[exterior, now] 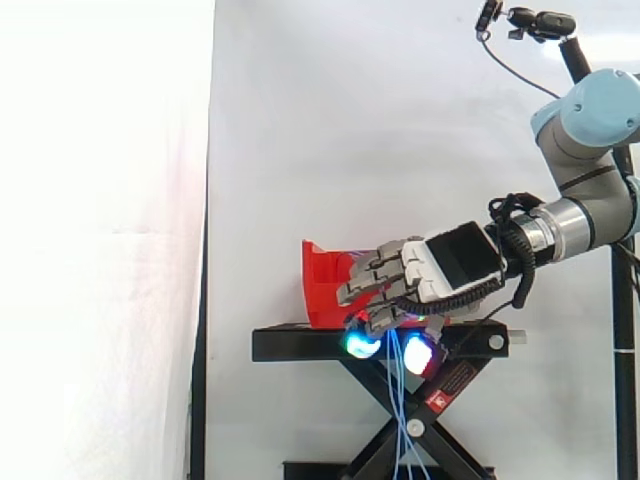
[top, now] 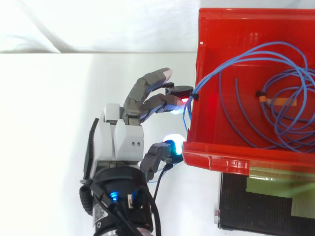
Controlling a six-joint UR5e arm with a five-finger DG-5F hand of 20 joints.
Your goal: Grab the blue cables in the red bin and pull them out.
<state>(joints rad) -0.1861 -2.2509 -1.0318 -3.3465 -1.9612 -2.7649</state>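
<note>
We judged the pull-out not yet begun: the hand [top: 120, 142], open and not yet holding the cables [exterior: 397, 390], needed to move in and close on them at the edge of the bin [top: 236, 157] ahead, where most coils lay.

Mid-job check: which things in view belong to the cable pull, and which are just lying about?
Job: blue cables; red bin; hand.
Lying about: black stand under the bin; taped board; camera on its pole; white curtain.
</note>
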